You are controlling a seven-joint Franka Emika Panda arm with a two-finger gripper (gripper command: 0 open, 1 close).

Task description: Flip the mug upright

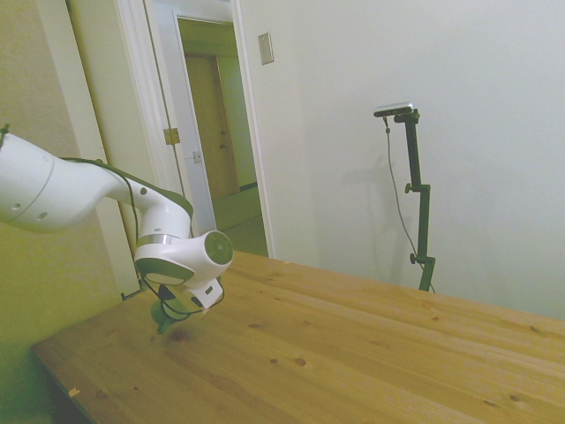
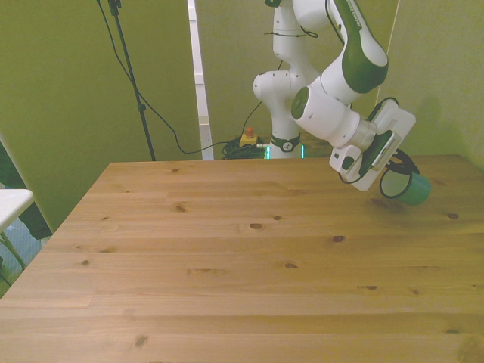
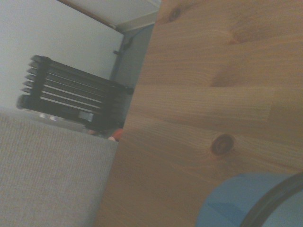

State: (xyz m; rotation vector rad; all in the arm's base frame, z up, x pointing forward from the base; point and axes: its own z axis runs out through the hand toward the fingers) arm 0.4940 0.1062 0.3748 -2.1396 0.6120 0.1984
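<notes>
The claw [image 2: 395,180] is carrying the teal mug [image 2: 408,187] clamped and tilted above the worktop [image 2: 227,257], likely needing rotation upright before lowering.

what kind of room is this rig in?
Probably an ordinary indoor room turned test space, not a factory: wooden table, open doorway with a wall switch plate, and a dark radiator.

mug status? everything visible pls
The mug is teal-green with a dark rim, looking like enamel. It sits at the tool, tilted on its side, its open mouth towards the front view's left. It hangs near the table at the front view's right; whether it touches the wood is unclear. The side view shows only a green sliver; the wrist view shows its rim, blurred. No handle visible.
</notes>
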